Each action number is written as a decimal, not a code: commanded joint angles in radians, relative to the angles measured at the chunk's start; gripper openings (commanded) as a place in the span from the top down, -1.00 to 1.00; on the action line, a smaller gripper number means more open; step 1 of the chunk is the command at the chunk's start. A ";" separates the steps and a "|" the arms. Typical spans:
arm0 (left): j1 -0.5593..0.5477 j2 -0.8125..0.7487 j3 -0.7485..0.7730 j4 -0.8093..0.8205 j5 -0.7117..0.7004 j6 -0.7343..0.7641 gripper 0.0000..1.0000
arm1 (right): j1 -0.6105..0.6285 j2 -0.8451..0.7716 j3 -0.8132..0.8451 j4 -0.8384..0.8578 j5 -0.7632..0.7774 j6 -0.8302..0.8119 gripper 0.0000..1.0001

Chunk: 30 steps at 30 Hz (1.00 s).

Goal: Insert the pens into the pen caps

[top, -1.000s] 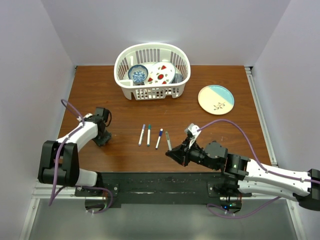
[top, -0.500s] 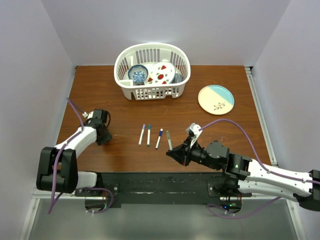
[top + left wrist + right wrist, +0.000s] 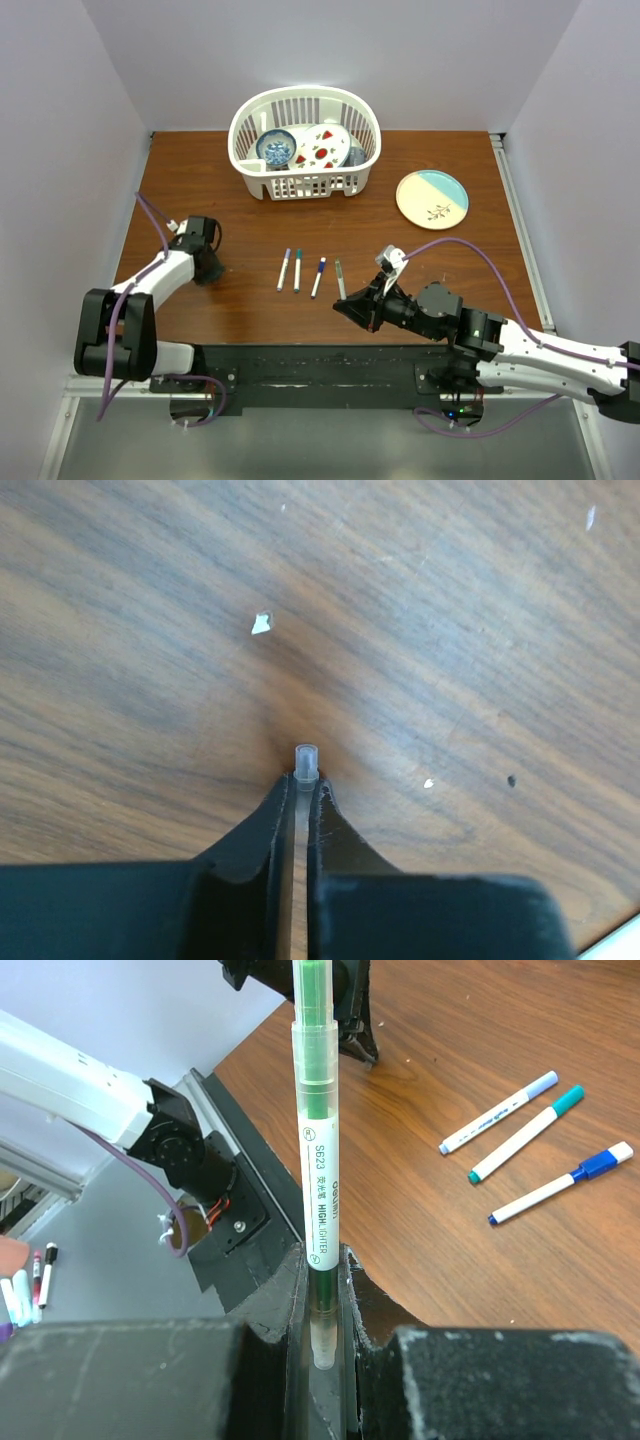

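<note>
Pen [image 3: 318,1160] & cap [image 3: 305,760] both gripped
R fingers [image 3: 285,1300] clenched on green pen, near-right of basket [image 3: 305,185]; L fingers [image 3: 262,830] clenched on clear cap, near-left of basket, low at bench [image 3: 250,220]. Other pens [image 3: 298,270] lie in row btwn.

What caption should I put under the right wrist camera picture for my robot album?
The right gripper pinches a green highlighter by its end, three pens lying on the wooden table beyond.

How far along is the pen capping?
Done, apparently: three white pens lie on the table with coloured caps on. In hand: the right gripper is shut on a green highlighter; the left gripper is shut on a small clear piece, possibly its cap. Left: joining those two.
</note>
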 commanded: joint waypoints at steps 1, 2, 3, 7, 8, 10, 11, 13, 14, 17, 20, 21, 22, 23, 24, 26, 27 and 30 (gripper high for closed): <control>0.002 0.027 -0.004 0.033 0.052 0.001 1.00 | 0.001 0.004 0.046 0.003 -0.017 0.028 1.00; 0.003 -0.003 -0.004 0.042 0.071 0.002 1.00 | 0.001 0.012 0.049 0.003 -0.019 0.034 1.00; 0.000 -0.030 -0.009 0.073 0.097 0.004 1.00 | 0.001 0.024 0.049 0.003 -0.024 0.040 1.00; -0.006 -0.230 -0.052 0.223 0.343 0.010 1.00 | 0.001 0.068 0.023 0.063 -0.096 0.065 1.00; -0.007 -0.317 -0.061 0.263 0.393 0.006 1.00 | 0.001 0.078 0.014 0.086 -0.123 0.073 1.00; -0.009 -0.398 -0.095 0.405 0.547 -0.024 1.00 | 0.001 0.107 -0.009 0.137 -0.133 0.096 1.00; -0.009 -0.459 -0.109 0.476 0.600 -0.037 1.00 | 0.001 0.119 -0.015 0.152 -0.133 0.100 1.00; -0.012 -0.504 -0.149 0.651 0.749 -0.091 1.00 | 0.002 0.154 -0.030 0.196 -0.134 0.113 1.00; -0.012 -0.522 -0.158 0.703 0.792 -0.111 1.00 | -0.001 0.165 -0.032 0.216 -0.154 0.111 1.00; -0.016 -0.525 -0.210 0.957 0.945 -0.226 1.00 | 0.001 0.223 -0.030 0.295 -0.180 0.119 1.00; -0.029 -0.524 -0.309 1.295 1.013 -0.388 1.00 | 0.001 0.307 -0.020 0.388 -0.186 0.119 1.00; -0.033 -0.519 -0.316 1.399 1.028 -0.442 1.00 | 0.002 0.334 -0.015 0.432 -0.189 0.119 1.00; -0.035 -0.516 -0.319 1.439 1.040 -0.461 1.00 | 0.001 0.360 0.002 0.451 -0.195 0.116 1.00; -0.036 -0.515 -0.317 1.473 1.051 -0.474 1.00 | 0.001 0.422 0.015 0.479 -0.202 0.114 1.00; -0.039 -0.516 -0.317 1.524 1.071 -0.503 1.00 | 0.001 0.450 0.028 0.492 -0.208 0.116 1.00; -0.038 -0.531 -0.320 1.558 1.085 -0.527 1.00 | 0.001 0.525 0.058 0.546 -0.218 0.131 1.00; -0.038 -0.541 -0.322 1.572 1.091 -0.543 1.00 | 0.002 0.548 0.065 0.571 -0.218 0.140 1.00; -0.039 -0.582 -0.339 1.575 1.094 -0.560 1.00 | 0.001 0.597 0.068 0.658 -0.211 0.177 1.00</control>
